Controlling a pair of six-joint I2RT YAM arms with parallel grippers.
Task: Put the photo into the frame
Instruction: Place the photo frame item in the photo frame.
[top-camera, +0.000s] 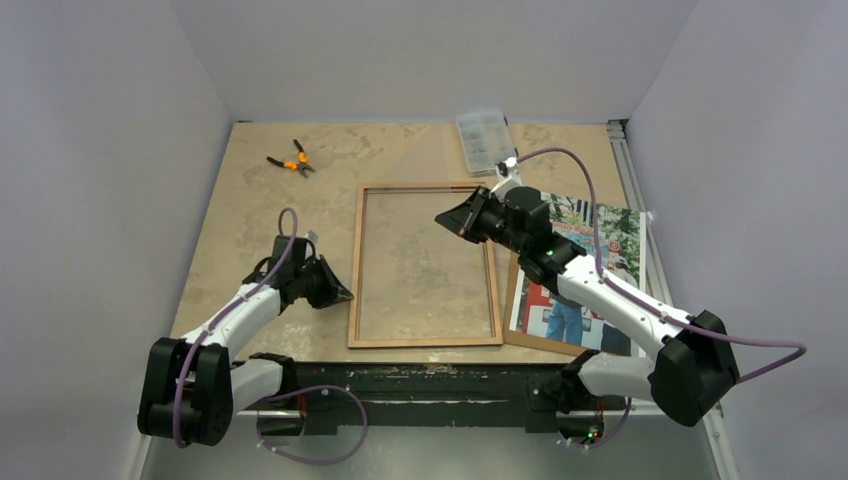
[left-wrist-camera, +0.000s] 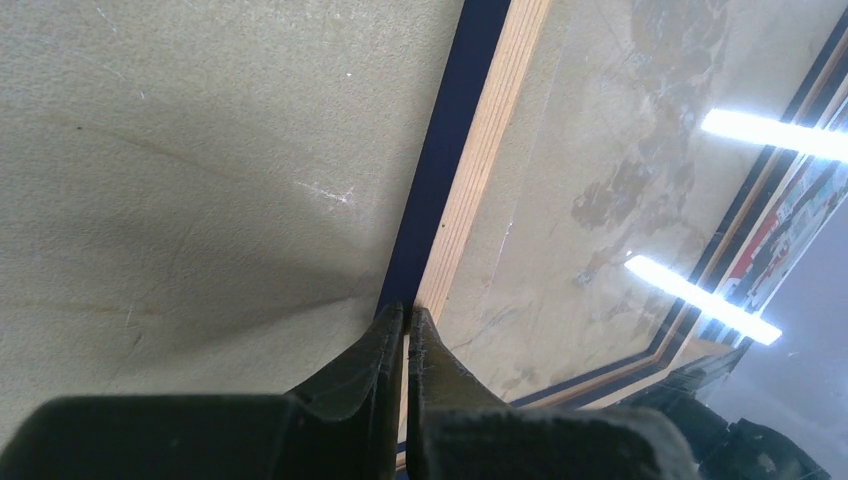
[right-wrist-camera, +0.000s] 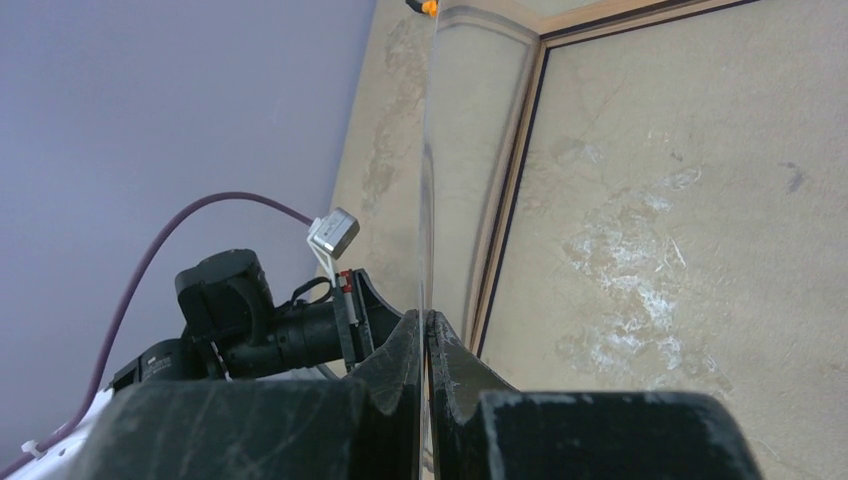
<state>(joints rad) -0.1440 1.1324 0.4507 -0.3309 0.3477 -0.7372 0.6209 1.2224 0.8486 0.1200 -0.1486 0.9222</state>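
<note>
The table (top-camera: 260, 200) is carrying everything but the clear pane. The frame (top-camera: 357, 260) is lying flat at its middle, wood-brown face up. Its long axis is running from the near edge toward the far wall, leaning very slightly. The tabletop is showing through its opening.

The photo (top-camera: 620, 235) is lying picture side up to the right of the frame, just beside the right rail and partly hidden under the right arm. Its long axis is running near to far as well, turned a little clockwise against the frame. Its green trees are pointing toward the far wall. A brown board (top-camera: 540, 343) is peeking out from under its near left corner.

The right gripper (top-camera: 445, 218) is hanging over the frame's far right part, pointing left. In the right wrist view its fingers (right-wrist-camera: 400, 345) are pinching the edge of a clear pane (right-wrist-camera: 428, 200). The pane is rising away from the tips, seen edge-on, and is bending the look of the frame corner behind it.

The left gripper (top-camera: 345, 296) is pointing right at the frame's left rail. In the left wrist view its fingers (left-wrist-camera: 375, 345) are standing closed with only a slit between them. The tips are sitting at the rail, where its dark blue side meets the wood face.

A clear box (top-camera: 485, 140) is sitting by the far wall. Orange-handled pliers (top-camera: 291, 160) are lying at the far left.
</note>
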